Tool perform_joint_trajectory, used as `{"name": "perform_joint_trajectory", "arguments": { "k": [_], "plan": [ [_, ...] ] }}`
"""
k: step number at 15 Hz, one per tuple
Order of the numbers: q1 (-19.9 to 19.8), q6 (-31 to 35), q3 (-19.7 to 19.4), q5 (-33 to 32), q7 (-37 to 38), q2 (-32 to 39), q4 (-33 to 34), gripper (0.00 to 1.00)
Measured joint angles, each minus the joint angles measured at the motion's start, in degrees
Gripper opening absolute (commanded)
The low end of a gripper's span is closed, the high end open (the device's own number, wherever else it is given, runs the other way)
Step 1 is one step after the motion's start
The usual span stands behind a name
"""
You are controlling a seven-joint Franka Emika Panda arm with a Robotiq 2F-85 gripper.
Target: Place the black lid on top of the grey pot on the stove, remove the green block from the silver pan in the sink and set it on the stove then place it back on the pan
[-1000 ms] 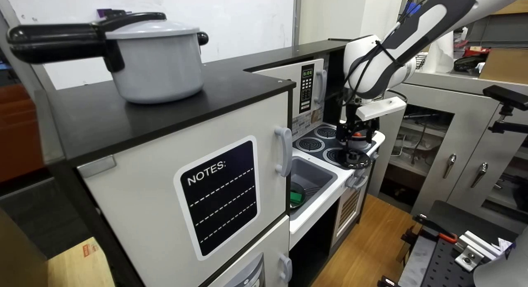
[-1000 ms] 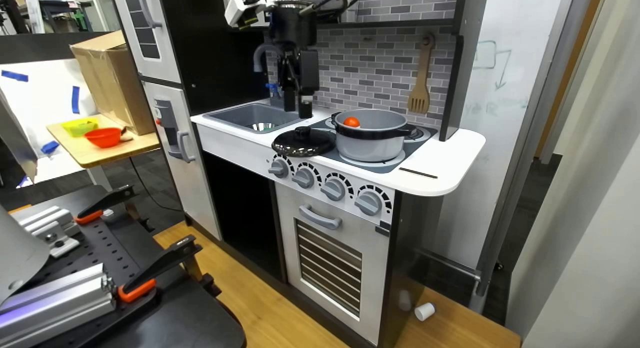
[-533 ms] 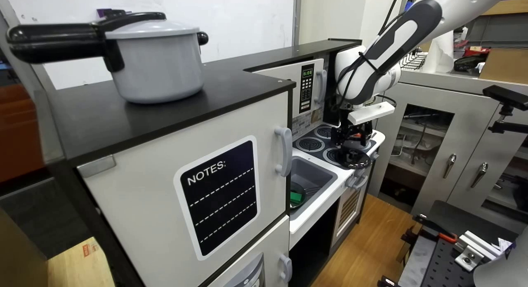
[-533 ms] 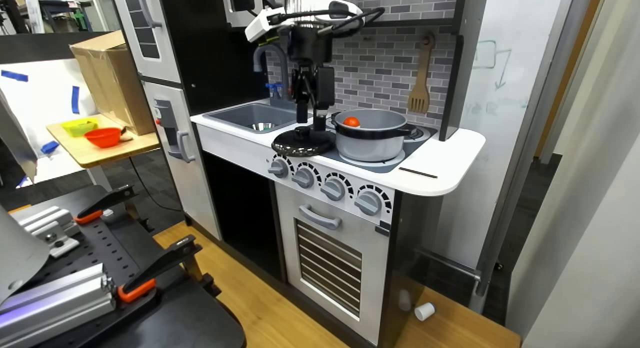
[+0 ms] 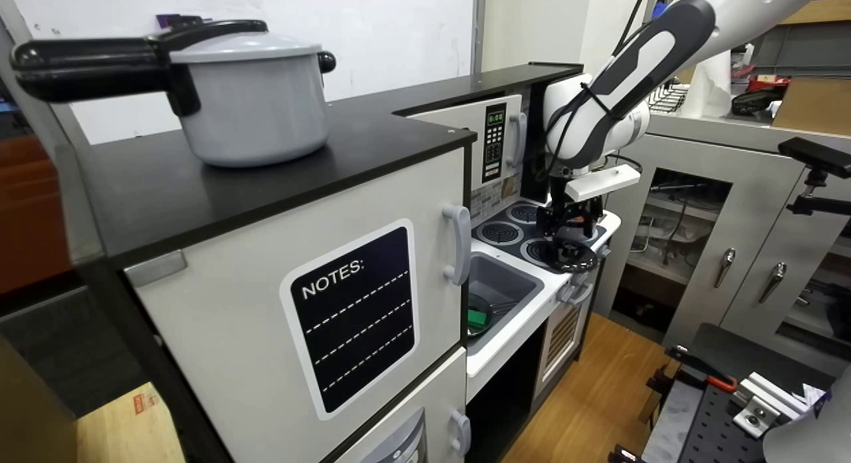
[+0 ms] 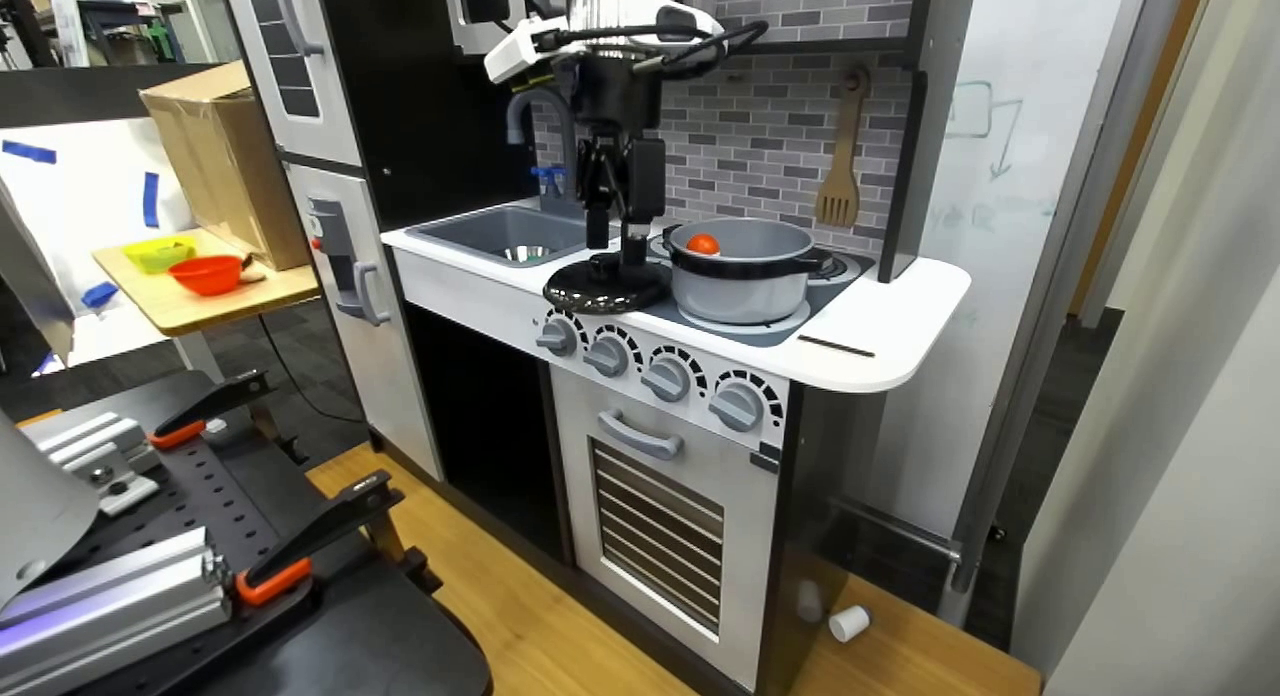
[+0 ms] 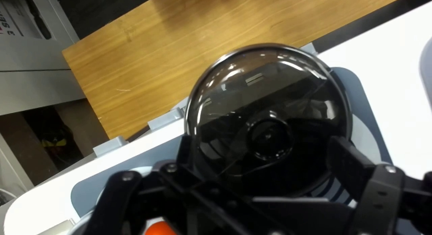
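The hand (image 6: 616,252) has descended over the black lid (image 7: 268,108), jaws spread, gripping nothing. I judge this lid pickup; next, align on its knob (image 7: 270,139) and close.

In the wrist view the gripper (image 7: 260,144) is blurred and its dark fingers blend into the lid (image 7: 266,88), so contact cannot be told. The bottom edge cuts off the red ball (image 7: 160,229). In an exterior view the fridge (image 5: 259,297) covers one side of the pan (image 5: 484,305); in an exterior view the front edge of the sink (image 6: 470,231) hides most of it and of the green block (image 5: 476,318). The near wall of the pot (image 6: 742,294) conceals its floor. The top edge cuts off the arm (image 5: 643,57) in both exterior views
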Motion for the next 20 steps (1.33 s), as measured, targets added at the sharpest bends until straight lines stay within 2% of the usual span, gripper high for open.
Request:
{"name": "perform_joint_trajectory", "arguments": {
  "k": [6, 7, 8, 10, 15, 18, 20],
  "plan": [
    [0.15, -0.12, 0.00, 0.00, -1.53, -0.03, -1.29, 1.00],
    [0.22, -0.13, 0.01, 0.00, -1.68, -0.03, -1.40, 0.96],
    [0.31, -0.14, 0.01, 0.00, -1.84, -0.03, -1.44, 0.74],
    [0.55, -0.15, 0.03, 0.00, -2.14, -0.03, -1.44, 0.69],
    [1.45, -0.16, 0.07, 0.04, -2.53, -0.70, -1.36, 0.34],
    [1.56, -0.24, 0.07, 0.04, -2.81, -1.18, -1.43, 0.26],
    [1.56, -0.30, 0.06, 0.04, -3.01, -1.38, -1.55, 0.28]
  ]
}}
